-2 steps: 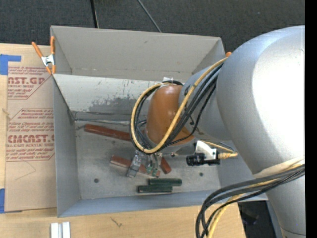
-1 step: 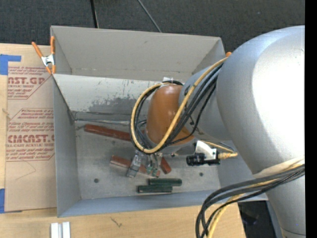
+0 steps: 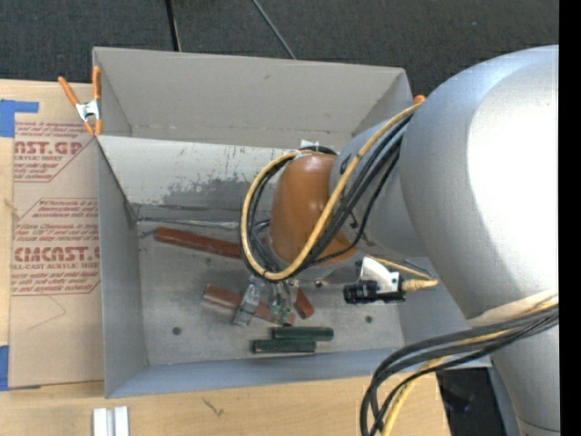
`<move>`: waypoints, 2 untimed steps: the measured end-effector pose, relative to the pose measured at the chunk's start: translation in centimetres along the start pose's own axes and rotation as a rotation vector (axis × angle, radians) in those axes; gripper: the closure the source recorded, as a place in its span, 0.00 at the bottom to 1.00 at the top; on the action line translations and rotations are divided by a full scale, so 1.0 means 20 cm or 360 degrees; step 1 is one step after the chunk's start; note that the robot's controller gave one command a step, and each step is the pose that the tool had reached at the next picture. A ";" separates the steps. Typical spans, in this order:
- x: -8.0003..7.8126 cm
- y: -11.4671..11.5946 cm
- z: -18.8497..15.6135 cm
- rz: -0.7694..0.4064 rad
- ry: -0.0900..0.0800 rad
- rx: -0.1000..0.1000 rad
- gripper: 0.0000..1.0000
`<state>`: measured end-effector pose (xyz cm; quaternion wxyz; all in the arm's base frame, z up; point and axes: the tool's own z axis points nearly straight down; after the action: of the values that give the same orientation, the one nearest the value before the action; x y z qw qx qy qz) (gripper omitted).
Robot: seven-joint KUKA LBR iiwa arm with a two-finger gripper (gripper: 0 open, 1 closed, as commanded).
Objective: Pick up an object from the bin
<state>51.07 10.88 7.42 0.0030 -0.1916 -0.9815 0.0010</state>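
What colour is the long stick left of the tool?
Reddish-brown long thin stick; camera view.

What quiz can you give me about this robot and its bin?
1. True or false: the gripper is down inside the bin.
2. Which thing lies just left of the gripper in the view? A) a brown block B) a blue ball C) a yellow cup
3. Fill in: the cover on the arm above the gripper is coloured ____.

Key: 1 true; 2 A; 3 orange.
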 end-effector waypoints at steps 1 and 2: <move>0.01 -0.01 -0.11 0.0000 0.0009 0.0005 1.00; 0.00 0.00 -0.22 -0.0001 -0.0002 -0.0002 1.00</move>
<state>51.08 10.90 11.91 0.0021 -0.1914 -0.9815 0.0005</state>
